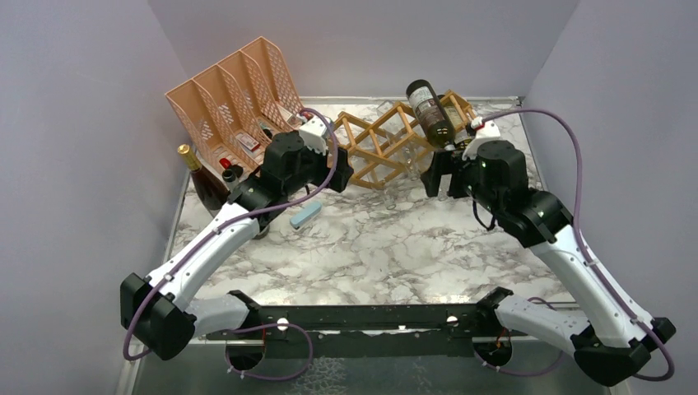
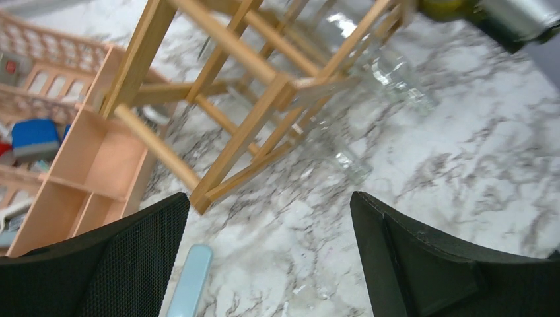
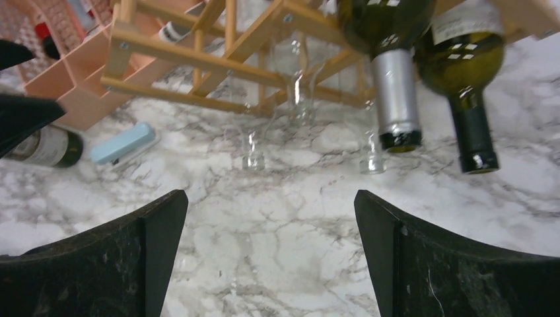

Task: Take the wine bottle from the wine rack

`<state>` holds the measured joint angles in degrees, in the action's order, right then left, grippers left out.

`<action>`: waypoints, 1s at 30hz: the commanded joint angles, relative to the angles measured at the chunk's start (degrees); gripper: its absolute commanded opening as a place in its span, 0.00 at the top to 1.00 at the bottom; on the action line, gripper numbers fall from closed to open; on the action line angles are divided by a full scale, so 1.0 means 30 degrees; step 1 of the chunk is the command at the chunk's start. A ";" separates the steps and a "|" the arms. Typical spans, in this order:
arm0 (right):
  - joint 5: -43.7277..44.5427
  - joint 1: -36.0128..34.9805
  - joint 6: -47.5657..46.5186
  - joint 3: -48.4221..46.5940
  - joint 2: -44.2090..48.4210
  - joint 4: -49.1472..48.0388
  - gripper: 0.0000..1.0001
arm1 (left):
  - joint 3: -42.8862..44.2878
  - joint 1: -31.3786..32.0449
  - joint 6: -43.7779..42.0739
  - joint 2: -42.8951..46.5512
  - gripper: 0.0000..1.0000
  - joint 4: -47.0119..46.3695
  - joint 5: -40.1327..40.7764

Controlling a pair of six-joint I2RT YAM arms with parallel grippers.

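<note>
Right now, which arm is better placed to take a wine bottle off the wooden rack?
The right. Its open gripper faces the bottle necks sticking out of the wine rack, close ahead. The left gripper, also open, faces the rack's bottle-free end beside the pink organiser.

The overhead view looks down from behind the arms; both wrist views face the wine rack (image 1: 387,144) closely.

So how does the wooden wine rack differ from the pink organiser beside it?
The wine rack is tan wooden slats crossing into diamond openings; the organiser is salmon-pink plastic mesh with upright dividers. The wine rack carries a dark bottle at its right end; the organiser holds small items. Both sit at the back of the marble table.
</note>
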<state>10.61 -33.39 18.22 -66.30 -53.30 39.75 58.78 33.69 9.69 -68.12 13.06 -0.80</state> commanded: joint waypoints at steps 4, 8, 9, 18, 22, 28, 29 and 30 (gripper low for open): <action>0.5497 0.0009 -0.1921 -0.3555 -0.3219 0.0247 0.00 | 0.3660 -0.0098 -0.1064 -0.0274 0.01 -0.1772 -0.5008; 0.4577 0.1077 -0.2270 -0.4085 -0.4497 -0.0511 0.02 | 0.4171 -0.0095 -0.1574 -0.0992 0.01 -0.3246 -0.4912; 0.3974 0.1735 -0.2148 -0.4200 -0.4778 -0.0546 0.02 | 0.3942 -0.0083 -0.1691 -0.1046 0.01 -0.3720 -0.4897; -0.1760 0.6324 -0.2088 -0.3841 -0.6167 -0.1321 0.04 | 0.0675 -0.0246 -0.2464 0.0454 0.01 -0.5624 -0.5588; -0.4347 0.7591 -0.2123 -0.3345 -0.6818 -0.2004 0.06 | 0.0251 -0.0495 -0.2161 0.0753 0.01 -0.5874 -0.5693; -0.9180 0.8757 -0.1591 -0.3239 -0.8457 -0.2373 0.20 | -0.0301 -0.0556 -0.1814 0.0865 0.01 -0.6292 -0.5690; -0.9564 0.8760 -0.1480 -0.3178 -0.8543 -0.2496 0.22 | -0.0304 -0.0540 -0.1692 0.0837 0.01 -0.6295 -0.5865; -0.9798 0.8771 -0.1434 -0.3079 -0.8546 -0.2651 0.22 | -0.0316 -0.0538 -0.1618 0.0808 0.01 -0.6354 -0.6001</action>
<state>-8.56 -7.05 12.91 -76.51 -78.11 34.54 58.65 32.23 3.77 -66.52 -3.07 -16.29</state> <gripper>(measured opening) 0.792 0.987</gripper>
